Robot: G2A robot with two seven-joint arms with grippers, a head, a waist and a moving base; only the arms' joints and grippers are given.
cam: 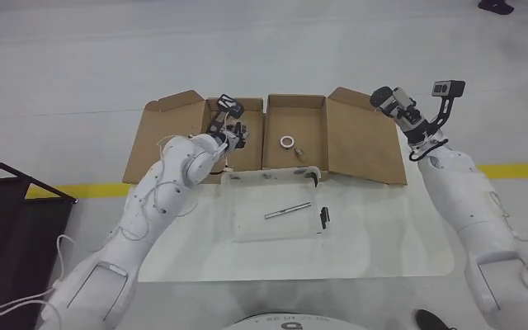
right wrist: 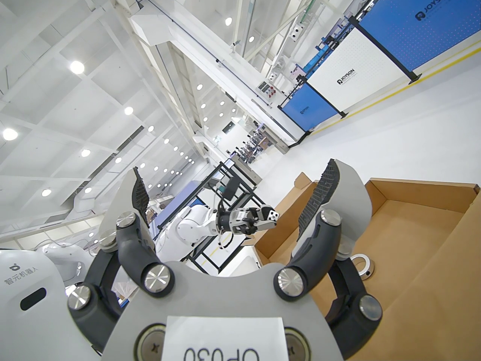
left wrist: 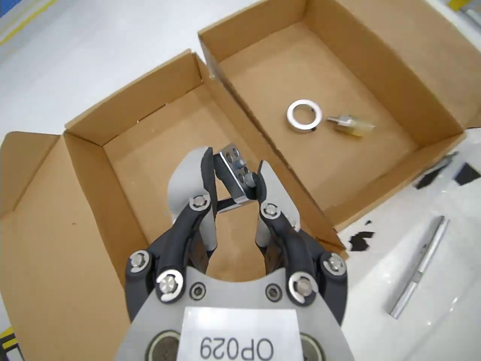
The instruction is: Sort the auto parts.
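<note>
Steel block (left wrist: 232, 185), bolted and drilled, sits pinched in my left claw (left wrist: 235, 174) over the left cardboard box (left wrist: 150, 103). I judge it stiff, dense and slick, best held across its flat faces. My right claw (right wrist: 235, 172) hangs wide open, empty.

The right cardboard box (cam: 309, 115) lies open, with a metal ring (cam: 286, 141) and a small fitting (cam: 299, 151) close together on its floor. Against its left wall stands a second open box (cam: 169, 140), and the left gripper (cam: 233, 132) is over that one. On the robot's side of the right box, a clear tray (cam: 247, 227) holds a metal rod (cam: 288, 210), with a black part (cam: 324, 217) at its right rim. The right gripper (cam: 382, 97) hangs above the far edge of the right box's right flap.
</note>
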